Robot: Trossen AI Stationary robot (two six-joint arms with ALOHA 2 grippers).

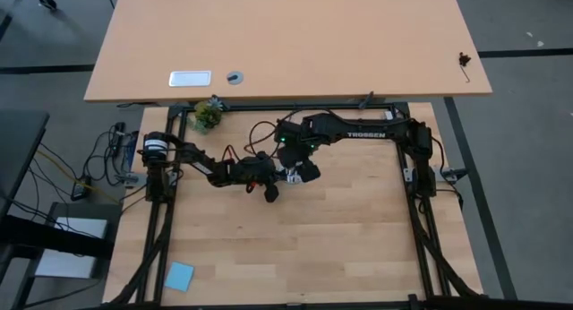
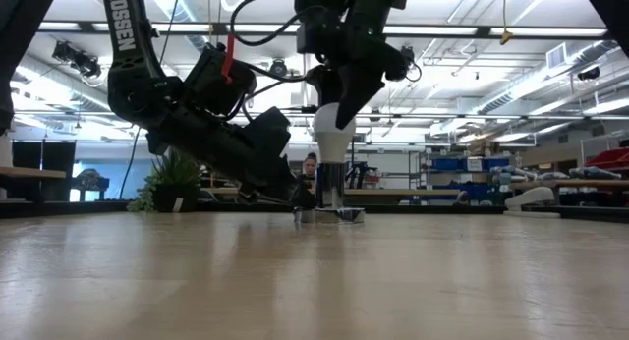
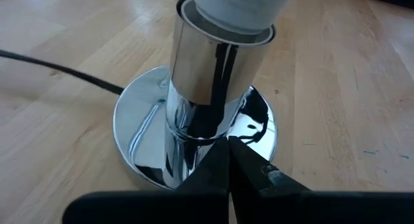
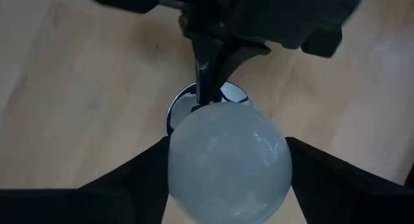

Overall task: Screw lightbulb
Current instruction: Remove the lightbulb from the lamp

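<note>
The white lightbulb (image 4: 226, 160) stands upright with its base in the chrome socket tube (image 3: 210, 68), which rises from a round mirror disc (image 3: 139, 130) lying flat on the wooden table. My right gripper (image 4: 226, 166) comes down over the bulb from above, one finger on each side of the globe. My left gripper (image 3: 229, 151), shut, reaches in low from the table's left and rests on the disc. In the high view both grippers meet near the table's middle, left (image 1: 269, 190) and right (image 1: 299, 170). My left gripper presses its shut fingertips (image 3: 240, 164) down on the disc's top face (image 3: 249, 130) beside the tube, slanting down from the table's left. The disc lies flat on the table. My right gripper pinches the bulb's globe at its widest part (image 4: 173, 160) between its two fingers, pointing steeply down. The bulb stands upright in the socket.
A black cord (image 3: 58, 68) runs from the disc across the table. A blue note (image 1: 179, 276) lies near the front left corner. Beyond the far edge stands a larger desk (image 1: 286, 41), with a small plant (image 1: 208, 116) at its near edge.
</note>
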